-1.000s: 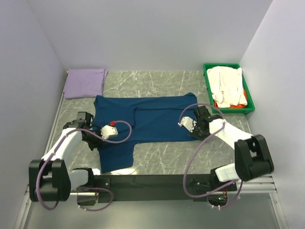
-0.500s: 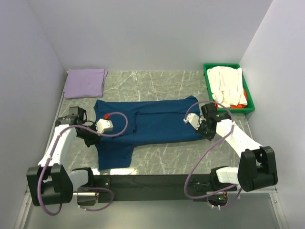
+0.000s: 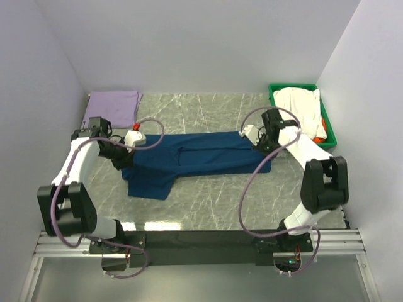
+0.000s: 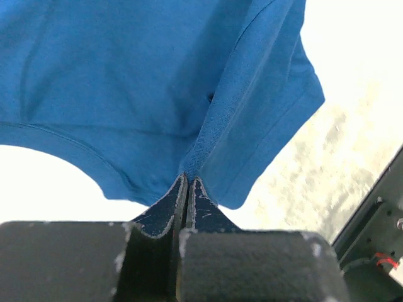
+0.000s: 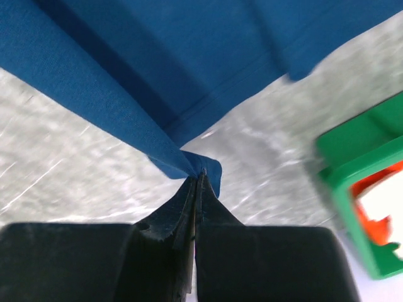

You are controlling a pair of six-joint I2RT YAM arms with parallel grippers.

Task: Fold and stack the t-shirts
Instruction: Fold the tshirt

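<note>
Grey marbled stone-look worktop (image 3: pixel 208 207), plain pale walls on three sides, black rail along the near edge. Far left corner: pale lavender cloth t-shirt (image 3: pixel 112 108), folded flat into a rectangle. Far right corner: green plastic bin (image 3: pixel 275 104) against the right wall, with a crumpled white cloth t-shirt (image 3: pixel 302 110) heaped in it and a bit of orange-red cloth t-shirt (image 3: pixel 320 135) showing under the white one at the near end.

Navy blue cloth t-shirt (image 3: pixel 201 157) is mid-worktop, stretched as a long band running left to right between my two arms. A fold line runs along its length. At its left end a flap spreads toward the near edge. It sits just clear of the lavender t-shirt and near the bin without touching it. No print shows on the visible side.

My left end effector (image 3: pixel 126 162) is at the shirt's left end; the left wrist view shows the fingers pressed together on a pinch of navy cloth near a hemmed edge. My right end effector (image 3: pixel 261 150) is at the shirt's right end; the right wrist view shows the fingers closed tight on a corner of the navy cloth, worktop below and the bin off to the right.
</note>
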